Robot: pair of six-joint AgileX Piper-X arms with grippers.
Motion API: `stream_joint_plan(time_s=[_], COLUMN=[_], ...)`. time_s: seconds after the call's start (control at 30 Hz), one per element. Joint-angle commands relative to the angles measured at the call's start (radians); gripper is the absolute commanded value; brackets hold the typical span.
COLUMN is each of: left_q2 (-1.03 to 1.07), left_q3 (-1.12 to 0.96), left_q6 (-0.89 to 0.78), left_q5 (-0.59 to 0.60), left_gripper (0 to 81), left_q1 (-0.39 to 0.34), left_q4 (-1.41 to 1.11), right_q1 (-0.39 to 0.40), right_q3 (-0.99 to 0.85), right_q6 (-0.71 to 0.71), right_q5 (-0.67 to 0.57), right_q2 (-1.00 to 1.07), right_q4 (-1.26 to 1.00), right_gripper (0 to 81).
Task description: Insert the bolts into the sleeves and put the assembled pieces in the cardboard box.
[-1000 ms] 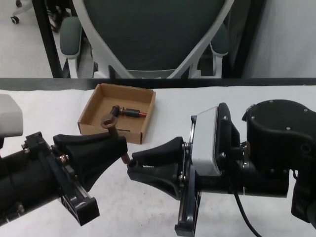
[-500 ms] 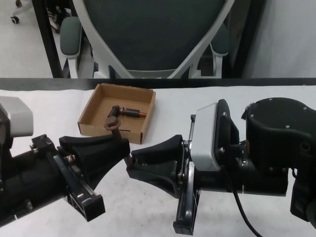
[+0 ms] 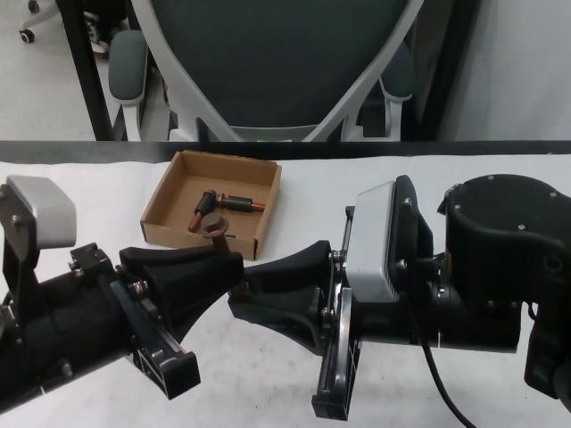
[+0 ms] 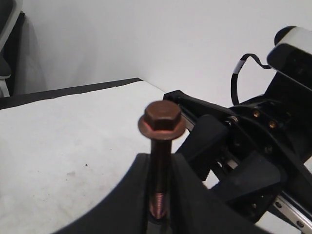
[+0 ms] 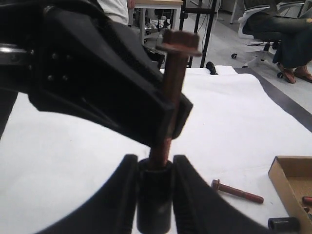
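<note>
My left gripper [image 3: 227,260] is shut on a copper bolt [image 4: 160,127], holding its shaft with the hex head up. Facing it, my right gripper [image 3: 243,285] is shut on a black sleeve [image 5: 154,204] held upright. In the right wrist view the bolt [image 5: 174,83] comes down slightly tilted, with its threaded tip at the sleeve's mouth. Both grippers meet above the bench, just in front of the cardboard box [image 3: 178,232]. Two bolts with sleeves on them lie inside the box.
A loose bolt [image 5: 237,191] and a loose black sleeve [image 5: 283,223] lie on the white bench near the box corner [image 5: 291,176]. An office chair [image 3: 277,62] stands beyond the bench's far edge.
My left arm has moved right with the bolt, closing the gap to the right gripper. The bolt's tip now sits at the sleeve. The right arm has hardly moved.
</note>
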Motion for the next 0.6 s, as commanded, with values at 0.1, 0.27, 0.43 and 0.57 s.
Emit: stream_joint_plan(time_s=[0.1, 0.27, 0.43, 0.57], left_q2=[-0.001, -0.001, -0.001, -0.001], left_q3=[-0.003, -0.003, -0.003, -0.003], left_q6=[0.0, 0.0, 0.0, 0.0], left_q5=[0.001, 0.05, 0.114, 0.118], left_gripper=[0.8, 1.3, 19.5, 42.1], left_q1=[-0.003, -0.003, -0.003, -0.003], left_q4=[-0.018, -0.016, -0.016, -0.016], right_q1=[0.001, 0.001, 0.001, 0.001], right_q3=[-0.014, -0.014, -0.014, -0.014], right_q6=[0.011, 0.069, 0.074, 0.091], right_q5=[-0.014, -0.008, -0.008, -0.008], right_q2=[-0.004, -0.004, -0.004, -0.004], right_q4=[-0.068, -0.086, -0.095, -0.103], right_gripper=[0.3, 0.3, 0.3, 0.3])
